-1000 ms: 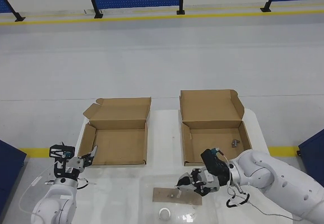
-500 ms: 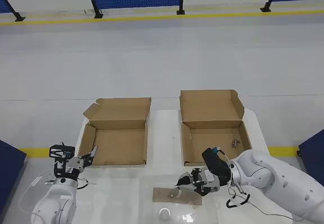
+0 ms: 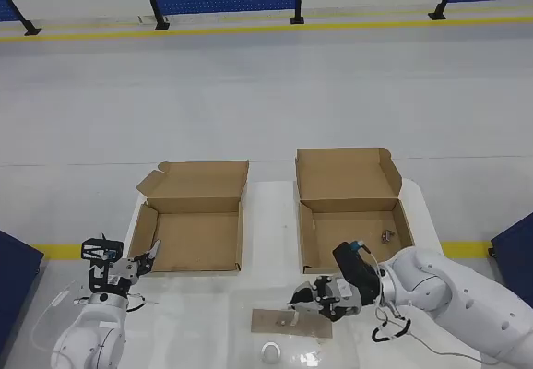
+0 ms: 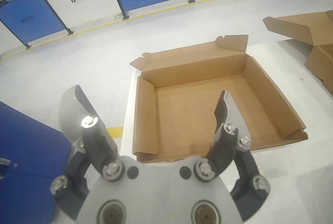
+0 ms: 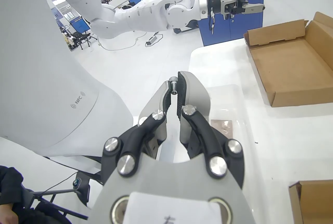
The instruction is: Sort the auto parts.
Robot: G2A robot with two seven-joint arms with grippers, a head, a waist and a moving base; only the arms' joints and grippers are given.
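Observation:
My right gripper (image 5: 173, 87) is shut on a small metal bolt (image 5: 173, 85), pinched at its fingertips. In the top view the right gripper (image 3: 297, 300) hovers just above a flat brown cardboard piece (image 3: 290, 324) near the table's front, which carries a few small metal parts (image 5: 225, 126). At the table's left edge my left gripper (image 4: 152, 107) stands open with nothing in it, just in front of the left cardboard box (image 4: 197, 110). In the top view the left gripper (image 3: 147, 259) sits by that left box's (image 3: 193, 242) near left corner.
The right cardboard box (image 3: 345, 242) holds a small metal part (image 3: 388, 234) near its right wall. A white ring-shaped object (image 3: 271, 351) and a clear plastic piece (image 3: 309, 358) lie at the table's front edge. Both box lids stand open at the back.
My right gripper has stayed in place over the cardboard piece with the bolt still in it. The left arm has not moved.

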